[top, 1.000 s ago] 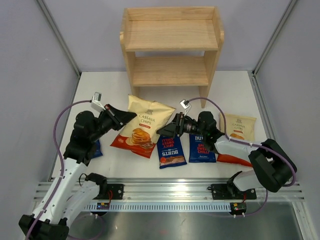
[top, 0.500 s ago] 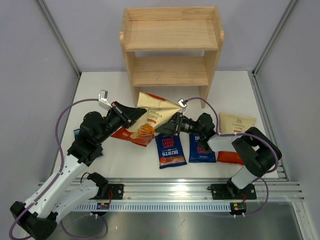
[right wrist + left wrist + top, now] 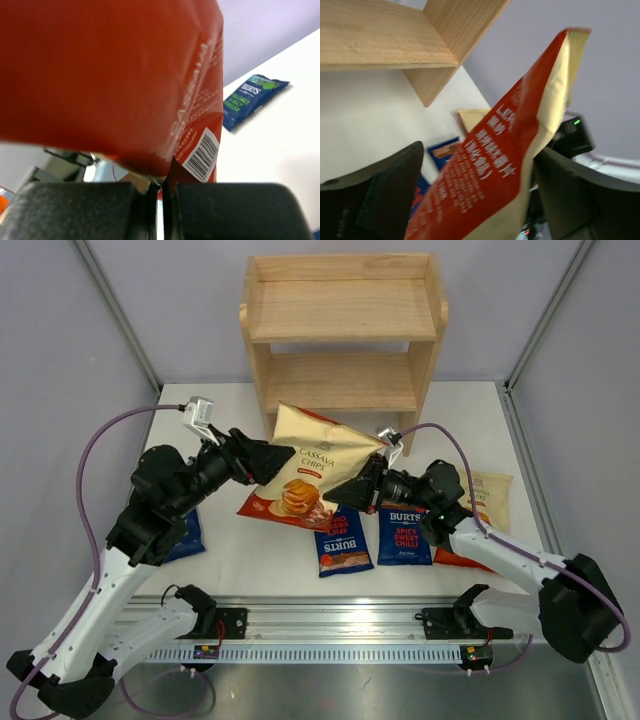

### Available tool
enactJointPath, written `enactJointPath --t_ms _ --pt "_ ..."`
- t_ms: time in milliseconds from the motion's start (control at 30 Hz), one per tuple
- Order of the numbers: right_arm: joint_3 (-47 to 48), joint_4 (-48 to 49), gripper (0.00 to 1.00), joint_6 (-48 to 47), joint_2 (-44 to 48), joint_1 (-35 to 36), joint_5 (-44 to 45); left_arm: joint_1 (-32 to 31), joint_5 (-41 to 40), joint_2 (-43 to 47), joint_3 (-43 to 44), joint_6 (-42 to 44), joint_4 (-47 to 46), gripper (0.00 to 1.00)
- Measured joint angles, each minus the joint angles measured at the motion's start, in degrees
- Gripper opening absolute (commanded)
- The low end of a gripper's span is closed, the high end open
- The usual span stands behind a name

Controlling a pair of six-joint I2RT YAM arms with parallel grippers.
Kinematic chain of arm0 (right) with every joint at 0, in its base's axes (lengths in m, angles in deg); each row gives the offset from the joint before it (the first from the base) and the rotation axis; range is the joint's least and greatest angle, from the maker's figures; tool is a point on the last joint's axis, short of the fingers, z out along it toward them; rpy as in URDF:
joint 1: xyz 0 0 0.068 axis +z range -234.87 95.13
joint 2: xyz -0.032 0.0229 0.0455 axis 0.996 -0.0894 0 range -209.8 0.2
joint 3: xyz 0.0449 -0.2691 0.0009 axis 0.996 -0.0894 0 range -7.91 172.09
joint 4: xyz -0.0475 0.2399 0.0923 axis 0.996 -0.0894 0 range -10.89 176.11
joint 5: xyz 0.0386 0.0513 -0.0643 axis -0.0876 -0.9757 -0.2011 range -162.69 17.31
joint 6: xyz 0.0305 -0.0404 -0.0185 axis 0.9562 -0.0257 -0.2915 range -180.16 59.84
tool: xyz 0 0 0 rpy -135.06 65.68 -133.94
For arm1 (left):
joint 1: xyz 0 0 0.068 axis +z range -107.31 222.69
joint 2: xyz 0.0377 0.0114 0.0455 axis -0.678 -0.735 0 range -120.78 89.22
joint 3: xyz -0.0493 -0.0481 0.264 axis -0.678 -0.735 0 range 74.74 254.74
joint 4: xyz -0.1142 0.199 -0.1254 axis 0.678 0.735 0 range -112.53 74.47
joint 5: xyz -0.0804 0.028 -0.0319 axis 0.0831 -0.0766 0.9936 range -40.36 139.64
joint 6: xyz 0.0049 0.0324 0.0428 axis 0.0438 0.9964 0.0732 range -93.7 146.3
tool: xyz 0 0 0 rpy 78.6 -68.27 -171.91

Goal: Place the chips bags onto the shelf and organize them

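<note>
Left gripper [image 3: 268, 460], left of centre in the overhead view, has its fingers spread wide on either side of the big cassava chips bag [image 3: 312, 468], not squeezing it. The bag's tilted up off the table [image 3: 470, 420] mid-frame, just below the shelf [image 3: 345, 310]. Right gripper [image 3: 340, 492], right of centre, is pinched tight on the bag's lower right edge. A dark blue Burts bag [image 3: 342, 538] and a second Burts bag [image 3: 404, 535] lie flat underneath.

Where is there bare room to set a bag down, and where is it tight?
The shelf is bare on both tiers, as is the table between the shelf's right leg and the flat cassava bag. Tight: in front of the shelf, where left gripper and right gripper meet at the raised cassava bag.
</note>
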Motion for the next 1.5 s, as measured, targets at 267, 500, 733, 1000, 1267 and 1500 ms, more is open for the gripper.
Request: enactJointPath --t_ms 267,500,733,1000,1267,1500 --pt "14.8 -36.7 0.02 -14.3 8.2 0.1 -5.3 0.0 17.9 0.2 0.6 20.7 5.3 0.97" --pt "24.0 -59.6 0.05 -24.7 8.3 0.1 -11.5 -0.2 34.4 0.6 -3.3 25.5 3.3 0.34" --pt "27.1 -68.0 0.63 -28.8 9.0 0.4 -10.1 -0.5 35.1 1.7 -5.7 24.3 0.3 0.17" --pt "26.5 -71.4 0.99 -28.1 19.8 0.4 10.4 -0.5 21.4 6.3 -7.2 14.4 -3.0 0.14" --pt "8.6 -49.5 0.98 -18.1 29.5 0.4 15.5 -0.4 5.7 7.6 -12.1 -10.6 -17.8 0.11" --pt "0.4 -27.8 1.00 -4.5 23.6 0.4 13.7 -0.4 -0.2 4.8 -20.7 -30.1 -38.5 0.06"
